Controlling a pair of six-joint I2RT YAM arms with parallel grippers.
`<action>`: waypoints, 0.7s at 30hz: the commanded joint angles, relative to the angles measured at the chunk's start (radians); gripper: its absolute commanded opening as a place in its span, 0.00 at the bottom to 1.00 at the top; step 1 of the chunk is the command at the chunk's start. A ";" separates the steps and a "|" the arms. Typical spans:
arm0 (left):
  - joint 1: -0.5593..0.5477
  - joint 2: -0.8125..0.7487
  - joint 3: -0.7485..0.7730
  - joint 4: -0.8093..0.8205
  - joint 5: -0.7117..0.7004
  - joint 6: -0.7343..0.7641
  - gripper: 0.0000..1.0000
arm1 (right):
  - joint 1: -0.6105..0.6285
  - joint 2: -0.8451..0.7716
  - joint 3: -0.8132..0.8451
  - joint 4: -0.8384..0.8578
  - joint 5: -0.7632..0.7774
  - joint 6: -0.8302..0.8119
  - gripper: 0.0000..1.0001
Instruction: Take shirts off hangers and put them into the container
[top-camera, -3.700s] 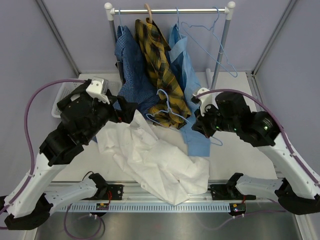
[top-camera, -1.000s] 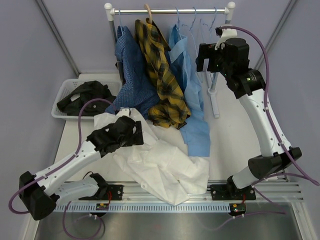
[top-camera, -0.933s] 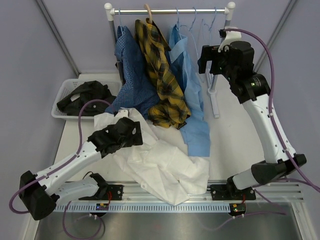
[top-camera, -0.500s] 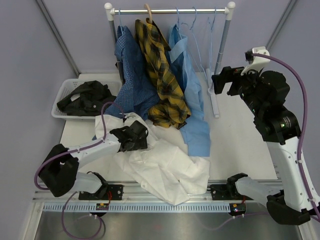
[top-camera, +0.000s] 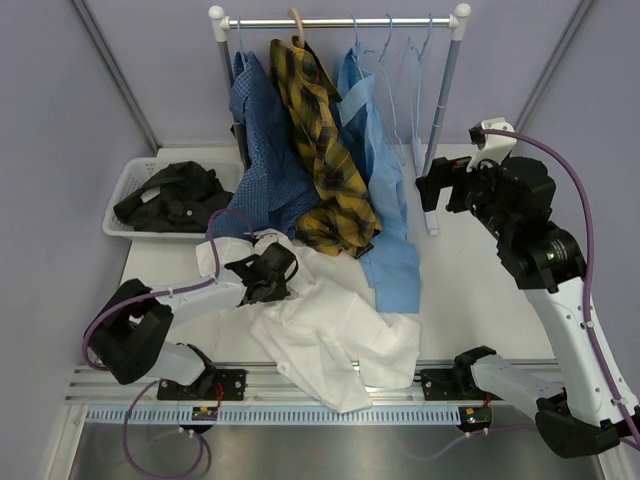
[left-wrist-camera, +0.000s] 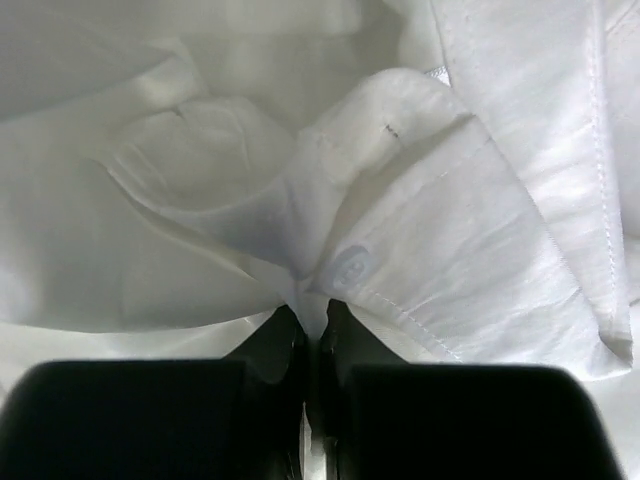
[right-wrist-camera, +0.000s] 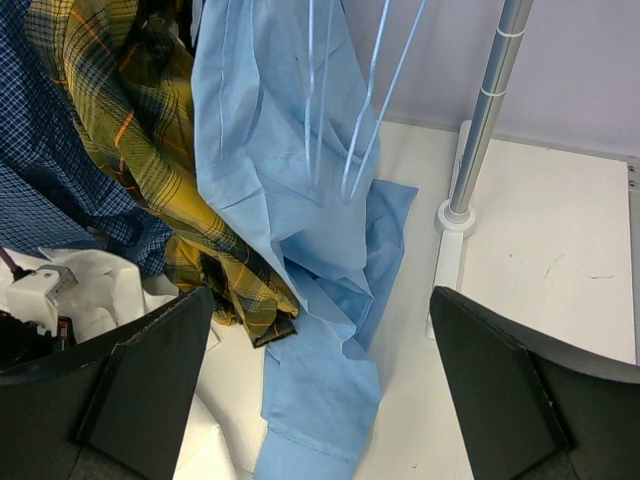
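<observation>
A white shirt (top-camera: 330, 330) lies crumpled on the table's near middle. My left gripper (top-camera: 270, 275) is low over its left part and shut on a pinched fold of the white cloth (left-wrist-camera: 312, 315). A black shirt (top-camera: 170, 195) lies in the white container (top-camera: 120, 190) at the left. Dark blue check (top-camera: 262, 150), plaid (top-camera: 325, 150) and light blue (top-camera: 385, 200) shirts hang from the rail. Empty light-blue hangers (top-camera: 400, 70) hang at its right. My right gripper (top-camera: 440, 185) hovers open right of the rail post, facing the light blue shirt (right-wrist-camera: 300, 250), holding nothing.
The white-and-metal clothes rail (top-camera: 340, 20) stands at the back, its right post (right-wrist-camera: 485, 110) and foot on the table near my right gripper. Grey walls close in both sides. The arm bases and a metal rail run along the near edge.
My left gripper has come down and shut on the white shirt. The right arm has risen and moved right.
</observation>
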 joint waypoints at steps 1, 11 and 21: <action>-0.004 0.026 -0.108 0.008 0.154 -0.023 0.00 | -0.006 -0.027 -0.004 0.015 -0.021 -0.015 0.99; 0.004 -0.477 0.169 -0.375 0.021 0.075 0.00 | -0.005 -0.006 0.019 0.016 -0.027 0.008 0.99; 0.178 -0.571 0.722 -0.566 -0.283 0.389 0.00 | -0.005 0.001 0.019 0.035 -0.076 0.011 0.99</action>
